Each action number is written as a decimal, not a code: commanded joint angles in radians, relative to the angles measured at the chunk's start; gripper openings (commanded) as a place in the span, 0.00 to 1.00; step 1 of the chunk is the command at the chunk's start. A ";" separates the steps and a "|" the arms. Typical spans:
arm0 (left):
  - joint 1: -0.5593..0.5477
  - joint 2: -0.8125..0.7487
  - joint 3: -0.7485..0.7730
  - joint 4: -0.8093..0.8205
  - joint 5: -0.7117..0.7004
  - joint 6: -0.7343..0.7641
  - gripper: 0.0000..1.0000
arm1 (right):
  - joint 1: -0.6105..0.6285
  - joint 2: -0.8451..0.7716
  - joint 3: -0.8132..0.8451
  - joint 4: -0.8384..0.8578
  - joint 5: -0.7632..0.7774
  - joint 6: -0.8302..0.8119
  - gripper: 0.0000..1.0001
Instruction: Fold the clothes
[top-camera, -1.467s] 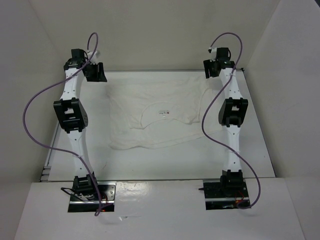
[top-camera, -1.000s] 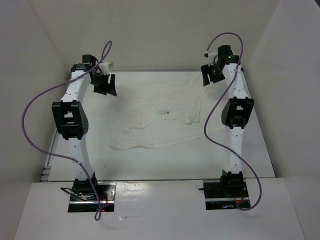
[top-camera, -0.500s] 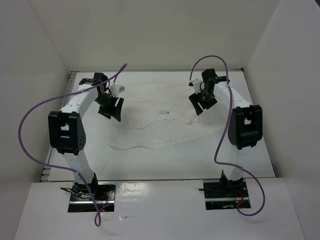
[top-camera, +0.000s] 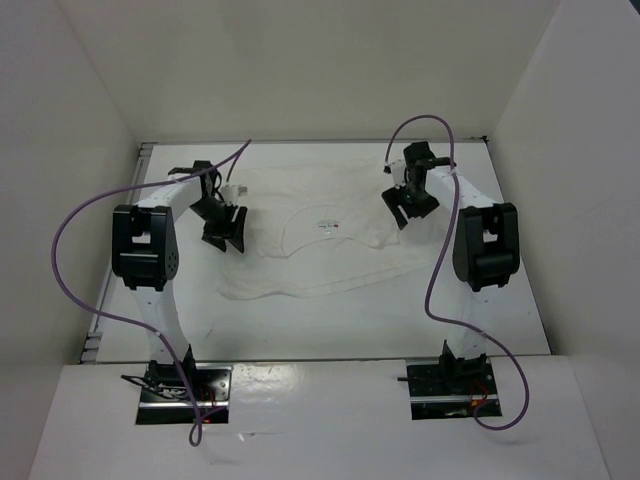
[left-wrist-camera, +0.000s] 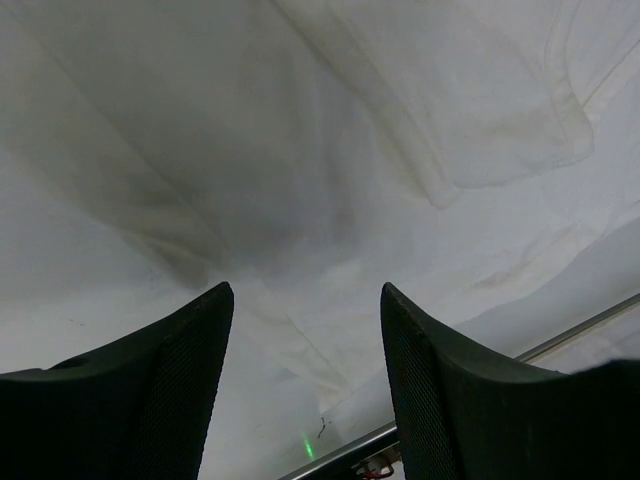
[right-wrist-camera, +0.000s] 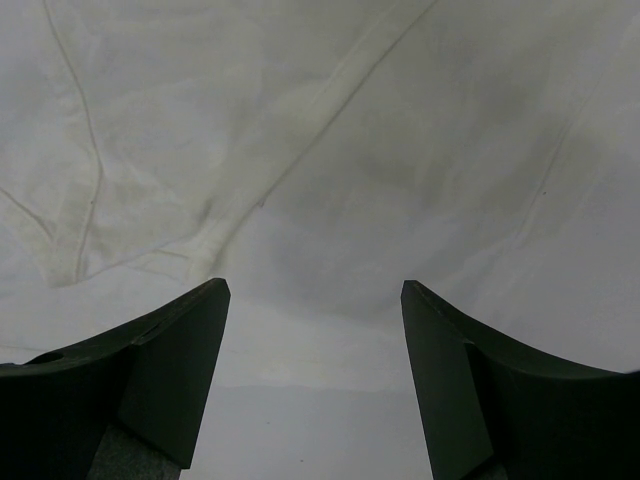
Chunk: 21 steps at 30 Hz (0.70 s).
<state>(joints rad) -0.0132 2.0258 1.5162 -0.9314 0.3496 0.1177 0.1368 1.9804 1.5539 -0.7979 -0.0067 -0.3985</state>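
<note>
The clothes (top-camera: 320, 250) are one white wrinkled garment spread flat mid-table, its small dark neck label (top-camera: 326, 226) near the centre. My left gripper (top-camera: 222, 228) hangs over the garment's left edge, and the right gripper (top-camera: 405, 205) over its right side. In the left wrist view the gripper (left-wrist-camera: 306, 290) is open, with folded cloth (left-wrist-camera: 300, 150) below and nothing between the fingers (left-wrist-camera: 160, 390). The right wrist view has that gripper (right-wrist-camera: 315, 285) open too, with the cloth (right-wrist-camera: 330, 130) ahead and its hem crossing between the fingertips. Neither gripper holds fabric.
White walls (top-camera: 90, 120) enclose the table on three sides. A metal rail (top-camera: 100, 320) runs along the table's left edge, and the front edge shows as a metal rail (left-wrist-camera: 560, 335) in the left wrist view. Purple cables (top-camera: 70, 230) loop off both arms.
Both arms have drawn back from the far corners and come inward and down, so the grippers now hang over the garment's left and right sides. The garment has not moved.
</note>
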 joint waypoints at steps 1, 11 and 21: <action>-0.011 0.002 -0.008 0.025 0.042 -0.036 0.68 | -0.014 0.003 0.000 0.061 0.027 0.016 0.78; -0.030 0.027 -0.039 0.036 -0.007 -0.058 0.68 | -0.043 0.063 0.043 0.071 0.080 0.044 0.79; 0.008 0.056 -0.028 -0.004 -0.178 -0.085 0.68 | -0.063 0.074 -0.003 0.071 0.070 0.053 0.79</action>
<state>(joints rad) -0.0353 2.0457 1.4796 -0.9005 0.2722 0.0433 0.0757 2.0396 1.5497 -0.7574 0.0555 -0.3569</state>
